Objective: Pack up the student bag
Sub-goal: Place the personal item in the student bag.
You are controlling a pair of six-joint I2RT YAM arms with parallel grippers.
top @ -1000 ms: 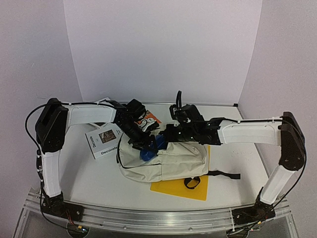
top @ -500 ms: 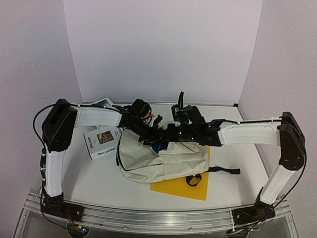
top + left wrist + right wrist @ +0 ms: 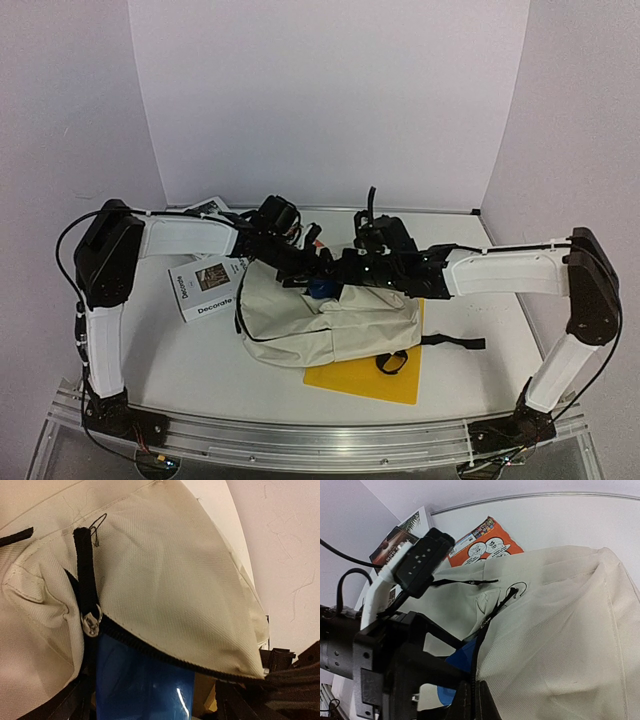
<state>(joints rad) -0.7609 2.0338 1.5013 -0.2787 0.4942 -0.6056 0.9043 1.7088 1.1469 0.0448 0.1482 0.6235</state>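
Note:
The cream student bag (image 3: 330, 320) lies in the middle of the table with its black zipper mouth toward the back. My right gripper (image 3: 473, 702) is shut on the zipper edge (image 3: 479, 645) and holds the mouth up. A blue object (image 3: 140, 680) sits in the mouth under the lifted flap, and only a little of it shows from above (image 3: 320, 290). My left gripper (image 3: 150, 705) is at the mouth. Its dark fingers (image 3: 240, 700) stand wide on either side of the blue object, with a gap on the right, so it is open.
A white "Decorate" book (image 3: 208, 285) lies left of the bag. An orange packet (image 3: 482, 542) and another book (image 3: 402, 532) lie behind it. A yellow sheet (image 3: 360, 380) is under the bag's near side, with a black strap and buckle (image 3: 390, 365) on it.
The left gripper has carried the blue object right and into the bag's mouth, so less blue shows. Its jaws have widened. The right gripper has kept its hold on the zipper edge.

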